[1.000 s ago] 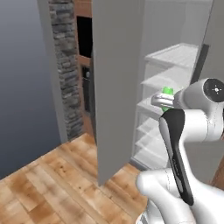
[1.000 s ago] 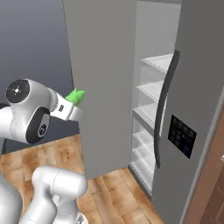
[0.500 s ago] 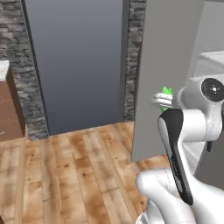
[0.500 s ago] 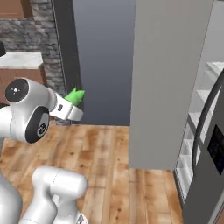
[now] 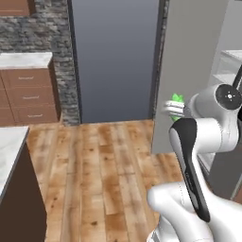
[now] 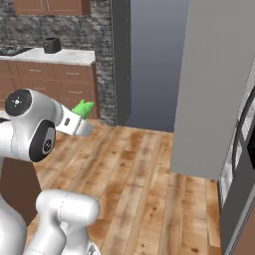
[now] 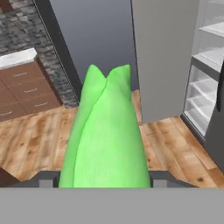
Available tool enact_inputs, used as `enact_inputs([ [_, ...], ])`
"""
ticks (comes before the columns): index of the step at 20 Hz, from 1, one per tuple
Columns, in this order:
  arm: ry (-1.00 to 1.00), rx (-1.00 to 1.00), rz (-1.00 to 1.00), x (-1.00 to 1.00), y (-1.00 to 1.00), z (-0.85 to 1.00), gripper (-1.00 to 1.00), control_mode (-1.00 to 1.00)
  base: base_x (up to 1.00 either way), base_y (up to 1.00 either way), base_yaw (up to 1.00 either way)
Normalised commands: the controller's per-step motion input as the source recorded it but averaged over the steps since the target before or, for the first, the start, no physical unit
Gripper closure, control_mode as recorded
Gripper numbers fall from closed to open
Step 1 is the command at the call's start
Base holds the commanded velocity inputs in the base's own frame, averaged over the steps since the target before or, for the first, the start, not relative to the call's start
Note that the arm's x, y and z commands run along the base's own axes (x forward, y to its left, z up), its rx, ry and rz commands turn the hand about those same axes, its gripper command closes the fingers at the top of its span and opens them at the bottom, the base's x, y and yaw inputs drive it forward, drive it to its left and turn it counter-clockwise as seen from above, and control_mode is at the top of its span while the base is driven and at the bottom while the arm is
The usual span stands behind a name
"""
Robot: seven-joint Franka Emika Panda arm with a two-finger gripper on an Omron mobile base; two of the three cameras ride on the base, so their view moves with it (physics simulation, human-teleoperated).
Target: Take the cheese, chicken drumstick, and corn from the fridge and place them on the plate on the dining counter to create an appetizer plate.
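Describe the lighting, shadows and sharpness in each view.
Left base view: flat, even light, slightly soft, the corn small. Right base view: same flat light, no hard shadows on the wood floor. Hand view: the corn looms large, matte, edges soft.

We turn left with the base, away from the fridge [image 5: 227,71]; our view swings, so its open shelves slide off to the right edge and its grey side panel [image 6: 214,84] now fills the right of both base views; left of the fridge, the dark doorway [image 5: 116,56], the stone wall [image 6: 74,25] and the brown-cabinet wall counter [image 5: 26,61] come into sight; a marble counter corner [image 5: 7,146] appears low on the left.
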Motion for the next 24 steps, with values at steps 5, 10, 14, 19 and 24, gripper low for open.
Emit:
enact_inputs([
  [5,0.0,0.0,0.0,0.0,0.0,0.0,1.0,1.0,-1.0,0.17,0.0],
  [10,0.0,0.0,0.0,0.0,0.0,0.0,1.0,1.0,-1.0,0.19,0.11],
  [14,0.0,0.0,0.0,0.0,0.0,0.0,1.0,1.0,-1.0,0.03,0.48],
  [19,0.0,0.0,0.0,0.0,0.0,0.0,1.0,1.0,-1.0,0.0,0.63],
  [24,0.0,0.0,0.0,0.0,0.0,0.0,1.0,1.0,-1.0,0.0,0.6],
])
